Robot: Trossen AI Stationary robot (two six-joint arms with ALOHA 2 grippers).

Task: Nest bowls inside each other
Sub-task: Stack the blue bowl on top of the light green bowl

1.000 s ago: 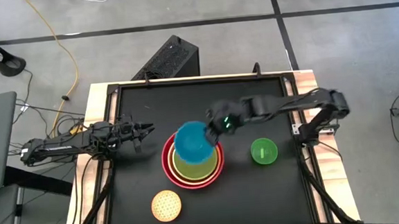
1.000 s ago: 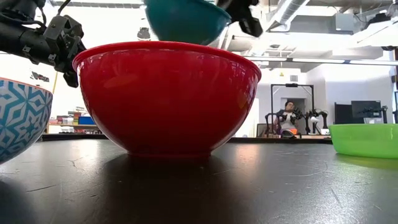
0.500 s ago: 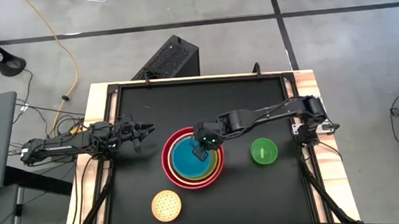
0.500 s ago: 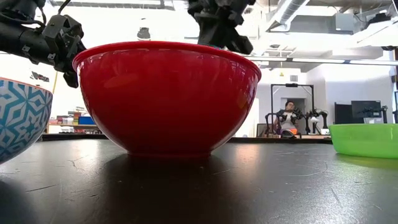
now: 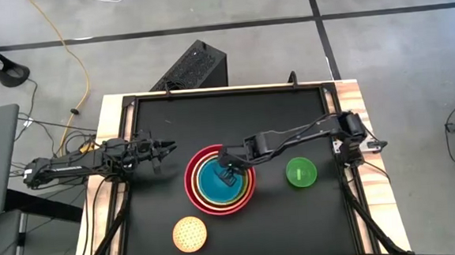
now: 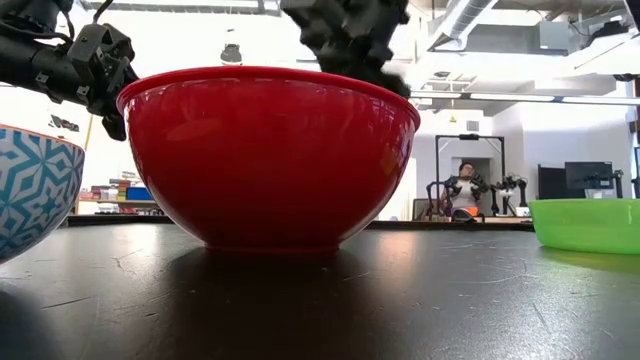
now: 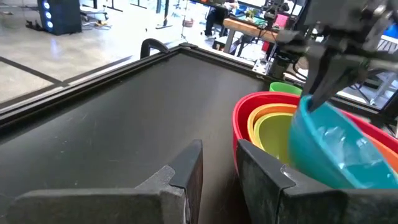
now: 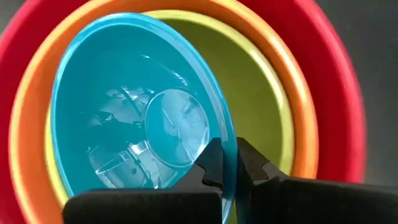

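Note:
A red bowl (image 5: 190,185) stands mid-table with an orange bowl (image 8: 298,106) and an olive-green bowl (image 8: 261,81) nested in it. A teal bowl (image 5: 213,184) sits tilted inside the olive-green one, with my right gripper (image 5: 229,172) shut on it. A bright green bowl (image 5: 301,172) stands on the table to the right. A small bowl (image 5: 190,233), yellowish inside and patterned blue and white outside (image 6: 30,190), stands near the front edge. My left gripper (image 5: 165,147) waits open, level, left of the stack. My right gripper pinches the teal bowl's rim (image 8: 227,163) on the side toward the table's right, one finger inside the bowl and one outside. The fingers slant down from the right. The bowl is tilted within the olive-green bowl; whether it rests on it I cannot tell.
Raised black rails edge the dark table top (image 5: 274,117). There is free table behind the stack and between the stack and the bright green bowl. Beyond the far edge the low view shows a room with a seated person (image 6: 462,190).
My right gripper has gone down and toward the table's left and near edge, tipping more steeply downward, still shut on the teal bowl. The bowl has sunk from above the stack's rim into the olive-green bowl.

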